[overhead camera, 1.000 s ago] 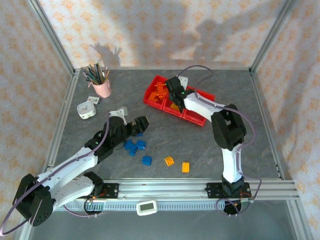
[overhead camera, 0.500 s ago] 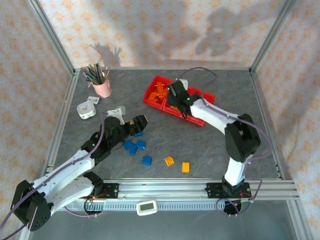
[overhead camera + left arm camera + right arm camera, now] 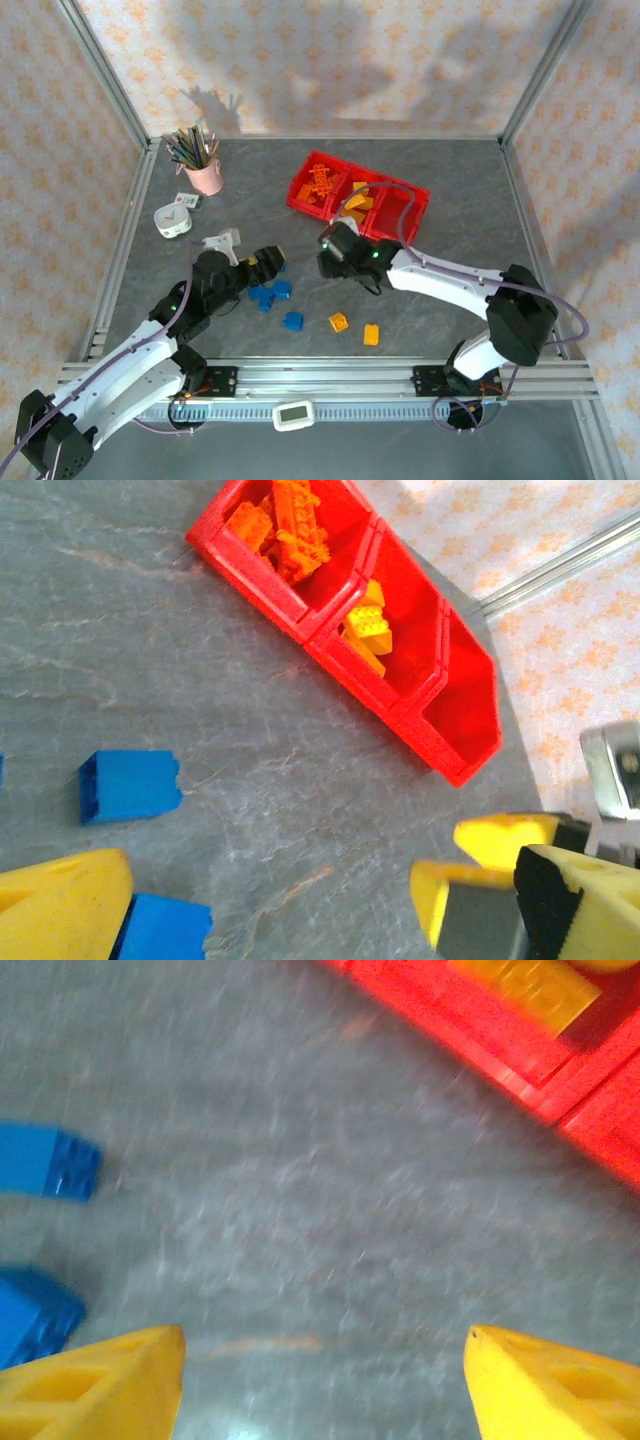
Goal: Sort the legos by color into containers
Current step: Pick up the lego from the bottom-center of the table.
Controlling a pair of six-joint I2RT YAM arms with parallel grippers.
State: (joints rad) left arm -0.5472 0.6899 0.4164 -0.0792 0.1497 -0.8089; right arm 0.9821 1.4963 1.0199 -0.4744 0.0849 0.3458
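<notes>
Low in the middle of the top view lie two yellow bricks (image 3: 371, 334), with loose blue bricks (image 3: 293, 321) to their left. Above them the left gripper (image 3: 277, 257) and right gripper (image 3: 323, 258) both gape, empty. Farther up, the red bins (image 3: 428, 193) hold orange bricks (image 3: 318, 182).

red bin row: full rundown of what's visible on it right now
The red bin row is three joined open-top rectangular compartments of glossy bright red plastic, divided by thin walls. It sits flat and diagonal on the grey table, toward the far side. In the top view, the left-end compartment holds deep orange bricks, the middle one holds yellow-orange bricks, and the right-end one looks empty. The right arm's purple cable crosses it in that view; contact unclear.
</notes>
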